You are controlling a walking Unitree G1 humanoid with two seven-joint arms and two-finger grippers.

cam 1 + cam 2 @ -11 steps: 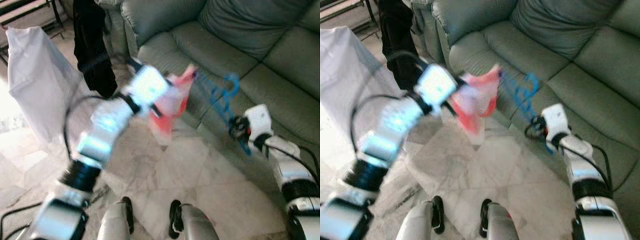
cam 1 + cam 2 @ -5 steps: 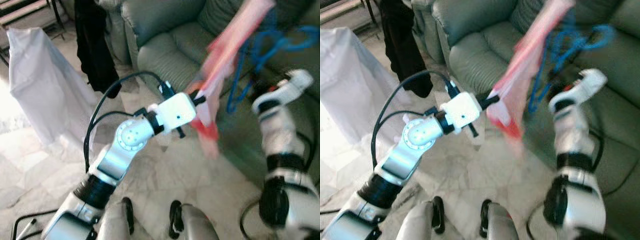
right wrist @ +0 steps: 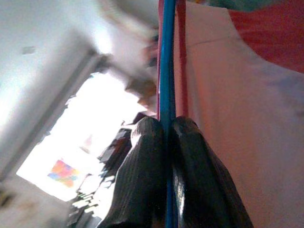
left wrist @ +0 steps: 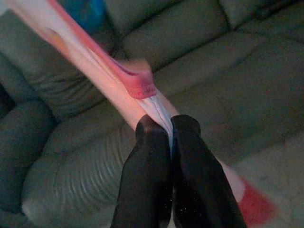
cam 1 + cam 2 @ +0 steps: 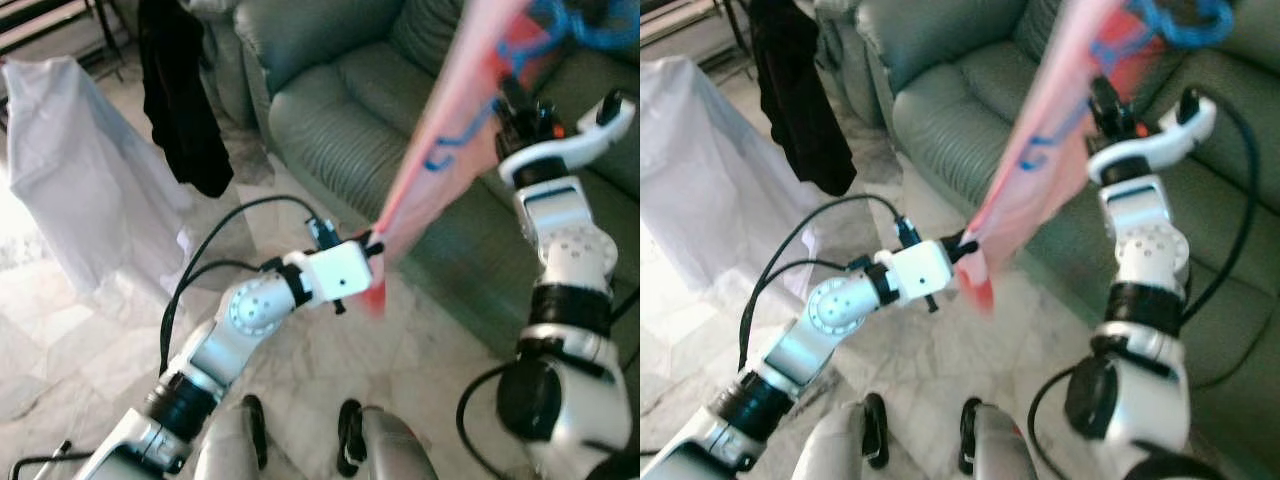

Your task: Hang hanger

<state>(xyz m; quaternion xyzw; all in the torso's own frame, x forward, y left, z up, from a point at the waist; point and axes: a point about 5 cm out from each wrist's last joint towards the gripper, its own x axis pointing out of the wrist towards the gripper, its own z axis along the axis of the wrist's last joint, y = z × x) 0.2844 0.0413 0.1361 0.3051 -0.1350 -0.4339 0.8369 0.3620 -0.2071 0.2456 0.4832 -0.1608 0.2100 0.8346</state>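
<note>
Step in hand: transport. The hanger (image 5: 1175, 20) with its garment (image 5: 450, 130) was held up off the sofa (image 5: 330, 110), not yet hung.
Right gripper (image 3: 166, 137): raised high on the right, over the sofa; fingers were together, clamped on the blue hanger rod, which ran between them in the right wrist view.
Left gripper (image 4: 164, 135): low and centre, near the sofa's front edge; fingers were pressed together on the garment beside its red trim.
Hanger: blue, at the far right top of the head views, hook end partly cut off by the frame edge.
Garment: pink with a red trim, drawn taut in a slanted line from the hanger down to the left gripper.
Surroundings: a white cloth (image 5: 70, 170) and a black garment (image 5: 180, 100) hung at the far left, over a marble floor (image 5: 60, 330).
Hanging point: no rail could be confirmed; the two hung items suggested one stood at the far left.
Next move, as judged: carry the hanger leftward, keep the hook upright, release the cloth before hooking.
Risk: the taut garment could pull off the hanger.
</note>
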